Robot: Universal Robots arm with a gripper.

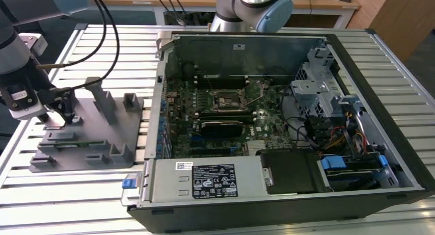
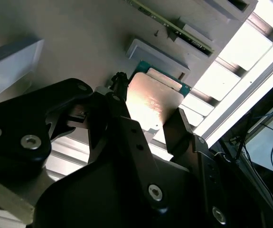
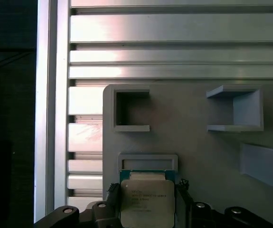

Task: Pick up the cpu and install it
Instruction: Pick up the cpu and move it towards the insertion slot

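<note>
The pincer (image 2: 149, 103) is clenched on the chip (image 2: 155, 95). In both wrist views its black fingers (image 3: 113, 192) press against two opposite edges of the silvery square, whose top is uncovered between them. The chip (image 3: 147, 202) lies flat in its pocket on the grey holder tray (image 3: 193, 142), with the thin green edge close against the pocket's raised rim. I see no gap under it, so I judge it gripped but not yet lifted.

In the exterior view the pincer (image 1: 60, 115) is low over the tray (image 1: 91, 128), near the edge on the exterior view's left. A slim green memory stick (image 1: 71, 142) lies in a slot just beside it. The tray rests on the slatted metal desk (image 1: 81, 194).

Farther off, toward the exterior view's right, the open computer case (image 1: 340, 41) lies on its side on the desk. Its green circuit board (image 1: 272, 123) faces up, and the black-framed socket (image 1: 227, 99) near the board's middle appears bare.

So this is the pick-up step, and the install has not begun. The socket is well apart from the tray and lies down inside the case walls. In my judgement the work ahead calls for a firm, level hold on those thin edges, since a tilted chip could catch on the pocket's rim.
</note>
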